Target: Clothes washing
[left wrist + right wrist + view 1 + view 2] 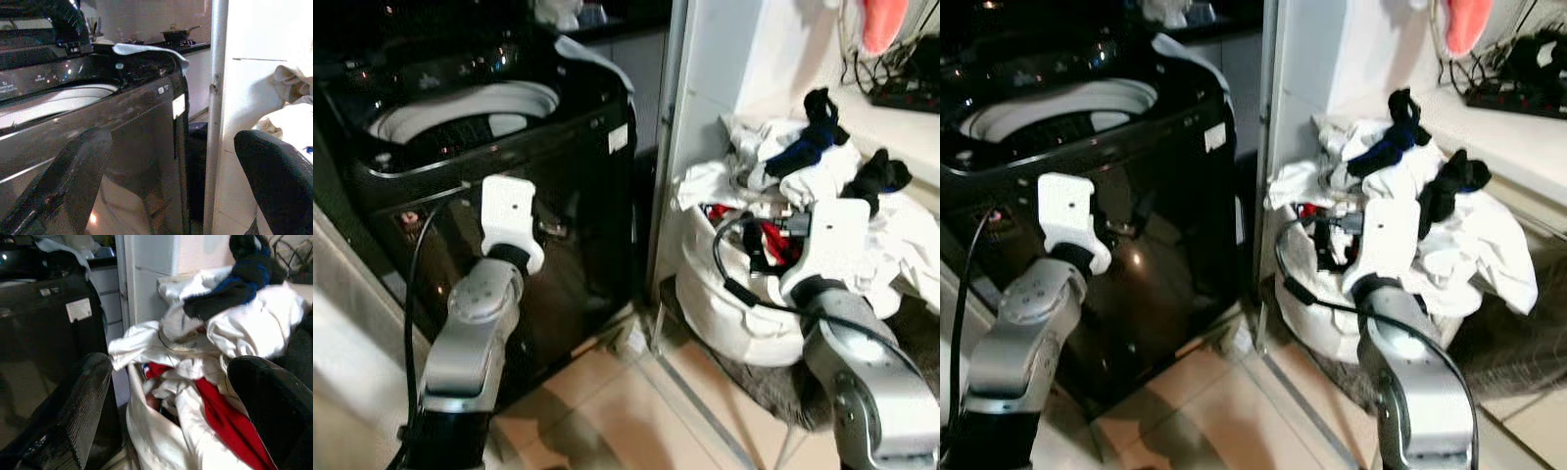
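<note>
Nothing loaded yet, by appearance: glossy black top-loading washing machine (499,186) open; white laundry bag (734,304) beside it heaped with white, red, black clothes (215,347). Right gripper (171,416) spread wide, empty, just before heap. Left gripper (176,191) parted, empty, facing machine front.

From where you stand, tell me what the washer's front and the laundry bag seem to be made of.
Washer front: glossy black, probably painted metal or plastic; it mirrors light and the left arm. Laundry bag: soft white cloth, matte, by its folds and slumped sides. The open right tool is aimed at it.
</note>
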Robot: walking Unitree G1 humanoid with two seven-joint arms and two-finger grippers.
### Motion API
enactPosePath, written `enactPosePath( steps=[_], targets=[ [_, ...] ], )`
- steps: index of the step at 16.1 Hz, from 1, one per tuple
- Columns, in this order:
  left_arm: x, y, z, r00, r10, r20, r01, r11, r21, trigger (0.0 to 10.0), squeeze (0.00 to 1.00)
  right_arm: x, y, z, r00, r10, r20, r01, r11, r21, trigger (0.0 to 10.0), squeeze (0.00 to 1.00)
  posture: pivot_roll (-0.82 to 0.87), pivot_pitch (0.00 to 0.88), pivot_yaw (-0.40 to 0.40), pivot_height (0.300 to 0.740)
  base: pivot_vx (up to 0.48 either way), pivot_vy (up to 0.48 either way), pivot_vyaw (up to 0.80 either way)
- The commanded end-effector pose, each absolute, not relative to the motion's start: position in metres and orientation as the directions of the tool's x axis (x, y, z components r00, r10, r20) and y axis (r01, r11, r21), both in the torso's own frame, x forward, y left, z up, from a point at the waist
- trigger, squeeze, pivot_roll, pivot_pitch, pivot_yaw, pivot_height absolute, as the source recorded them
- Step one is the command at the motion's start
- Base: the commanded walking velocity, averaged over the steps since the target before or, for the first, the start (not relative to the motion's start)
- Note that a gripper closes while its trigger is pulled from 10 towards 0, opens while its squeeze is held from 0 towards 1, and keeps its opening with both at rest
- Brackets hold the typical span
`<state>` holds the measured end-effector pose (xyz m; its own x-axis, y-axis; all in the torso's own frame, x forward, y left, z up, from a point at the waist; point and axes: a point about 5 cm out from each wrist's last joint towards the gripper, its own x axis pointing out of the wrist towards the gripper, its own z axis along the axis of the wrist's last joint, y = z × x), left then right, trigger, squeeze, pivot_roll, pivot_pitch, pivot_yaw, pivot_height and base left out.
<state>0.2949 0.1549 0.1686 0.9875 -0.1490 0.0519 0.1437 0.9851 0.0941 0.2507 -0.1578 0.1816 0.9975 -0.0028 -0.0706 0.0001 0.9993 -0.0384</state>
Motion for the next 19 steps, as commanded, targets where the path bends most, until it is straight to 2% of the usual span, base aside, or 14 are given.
enactPosePath(
  steps=[1,4,5,11,16,19],
  targets=[
    [0.294,0.152,0.175,0.981,-0.174,0.083,0.165,0.98,0.108,10.0,0.0,0.251,-0.156,0.188,0.999,0.018,-0.031,-0.02,0.998,-0.062,10.0,0.0,-0.07,0.0,0.012,0.74,0.424,0.0,0.79],
    [0.294,0.151,0.179,0.977,-0.189,0.097,0.178,0.978,0.111,10.0,0.0,0.251,-0.156,0.187,0.999,0.021,-0.031,-0.024,0.997,-0.079,10.0,0.0,-0.06,0.0,0.013,0.74,0.426,0.0,0.8],
    [0.294,0.152,0.179,0.977,-0.191,0.098,0.179,0.977,0.113,10.0,0.0,0.251,-0.157,0.188,1.0,0.001,-0.018,-0.002,0.999,-0.033,10.0,0.0,-0.06,0.0,0.016,0.74,0.428,0.0,0.0],
    [0.293,0.151,0.18,0.974,-0.202,0.102,0.191,0.976,0.103,10.0,0.0,0.251,-0.159,0.196,1.0,-0.007,0.029,0.008,0.999,-0.035,10.0,0.0,-0.07,0.0,0.015,0.74,0.425,0.0,0.0],
    [0.293,0.15,0.181,0.972,-0.209,0.106,0.2,0.975,0.097,10.0,0.0,0.249,-0.158,0.201,0.999,0.005,0.052,-0.004,1.0,-0.025,10.0,0.0,-0.07,0.0,0.018,0.74,0.428,0.0,-0.76],
    [0.293,0.15,0.183,0.97,-0.214,0.113,0.203,0.974,0.097,10.0,0.0,0.248,-0.15,0.21,0.993,0.064,0.104,-0.062,0.998,-0.022,10.0,0.0,-0.07,0.0,0.024,0.74,0.428,0.0,-0.14]
  ],
)
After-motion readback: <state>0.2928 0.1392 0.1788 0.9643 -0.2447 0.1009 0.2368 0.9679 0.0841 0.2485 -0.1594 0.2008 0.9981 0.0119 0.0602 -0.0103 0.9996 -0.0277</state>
